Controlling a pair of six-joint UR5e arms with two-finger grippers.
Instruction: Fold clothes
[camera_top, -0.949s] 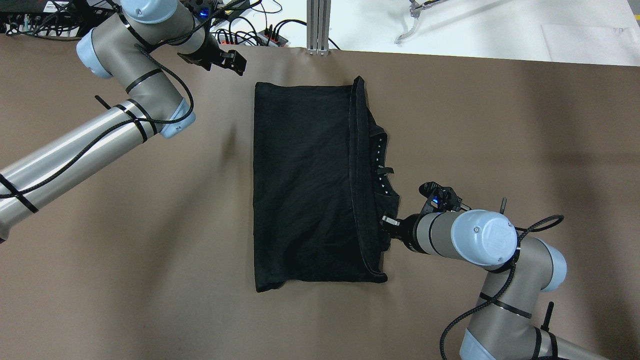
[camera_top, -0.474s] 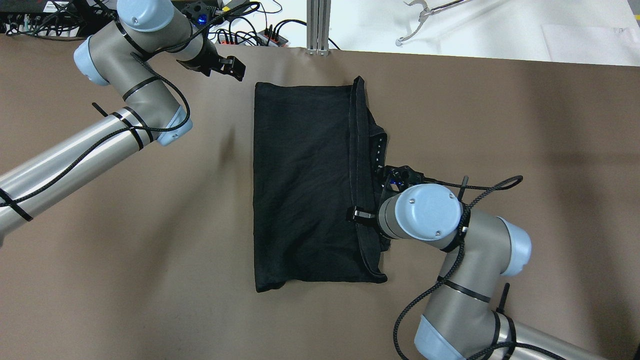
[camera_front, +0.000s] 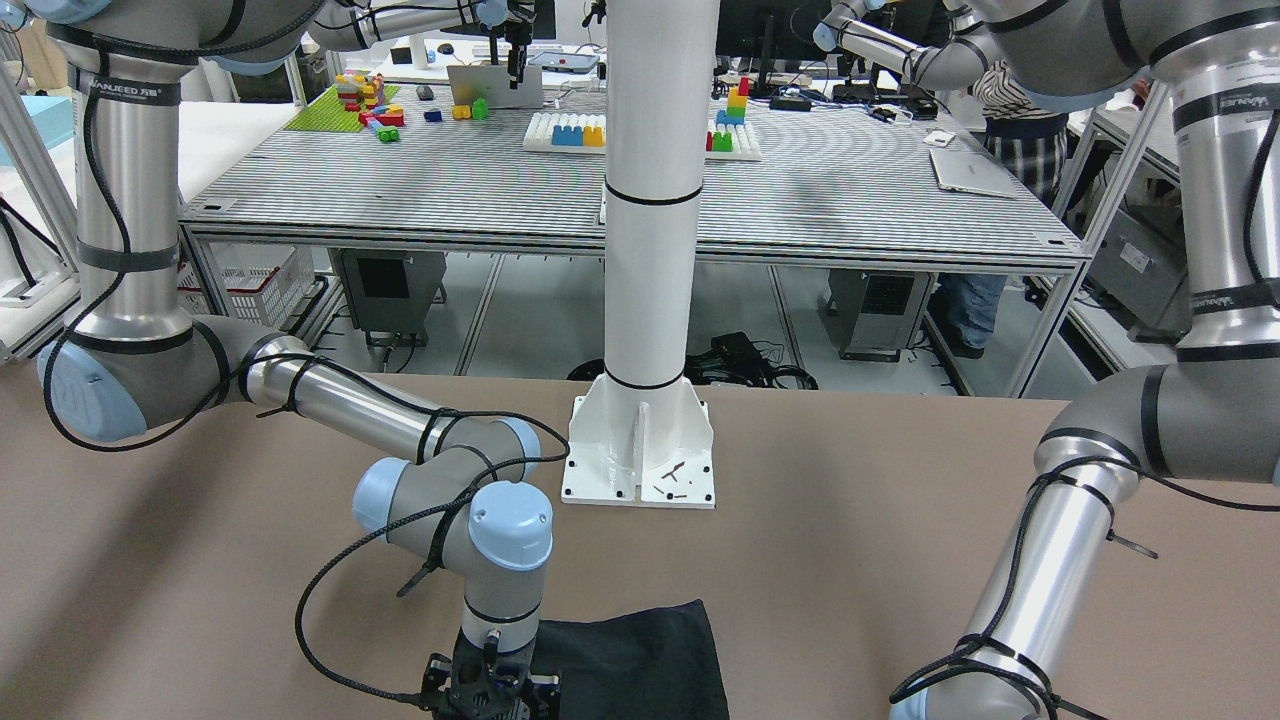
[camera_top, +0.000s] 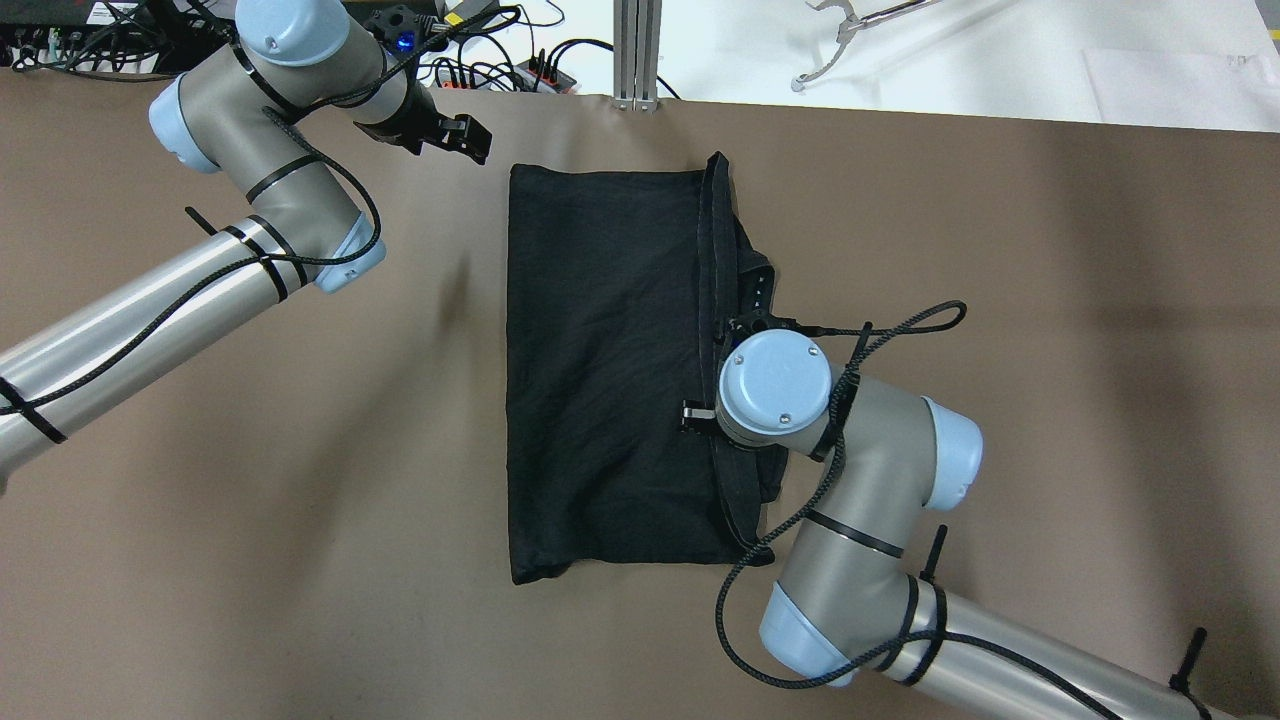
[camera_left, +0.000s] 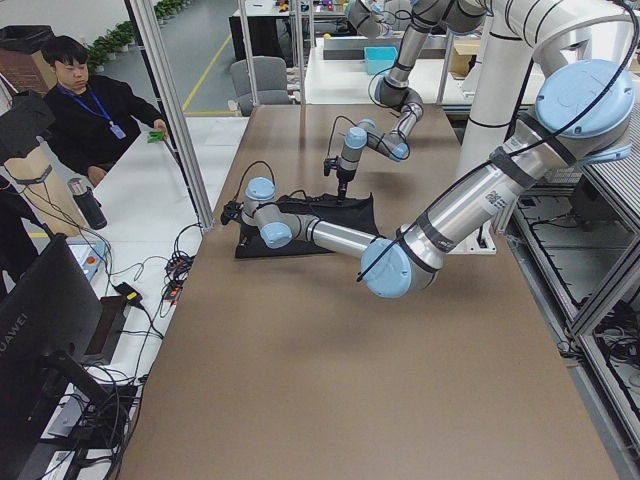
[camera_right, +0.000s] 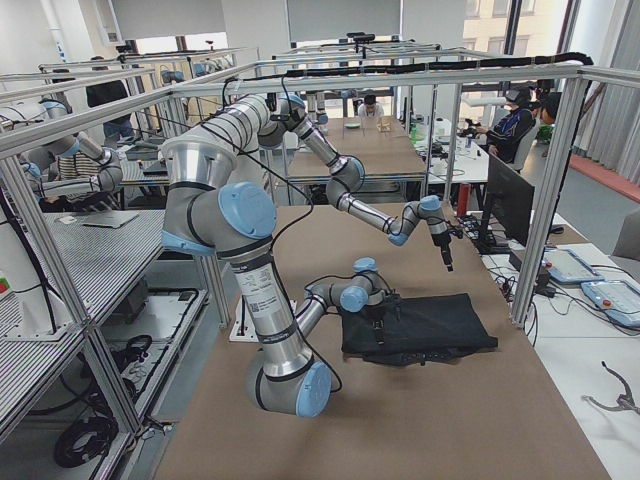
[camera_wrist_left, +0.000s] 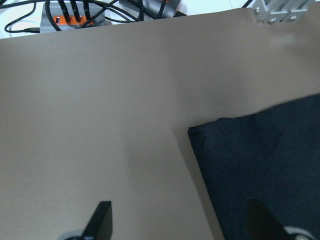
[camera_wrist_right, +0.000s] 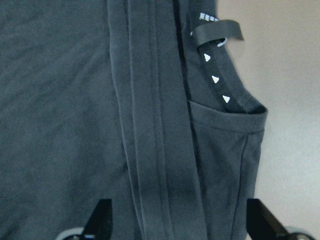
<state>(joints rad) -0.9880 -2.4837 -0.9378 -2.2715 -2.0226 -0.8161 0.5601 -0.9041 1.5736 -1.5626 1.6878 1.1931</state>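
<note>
Brown table (camera_top: 250, 560) in a lab, black clothes (camera_top: 600, 350) on it, left end effector (camera_wrist_left: 180, 220) and right end effector (camera_wrist_right: 180, 220) spread.

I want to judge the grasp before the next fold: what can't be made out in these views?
Right gripper: hidden under its own wrist in the overhead view; whether it touches the clothes is unclear.
Clothes: mostly cut off by the front-facing view's bottom edge.
White neck label: too small to read, right wrist view.

The clothes (camera_top: 600, 370) lie on the table (camera_top: 1000, 250), centred between its side edges, nearer the edge opposite the robot. Left fingers (camera_wrist_left: 102, 218) stand off their far-left corner; right fingers (camera_wrist_right: 102, 215) stand above their right border.
</note>
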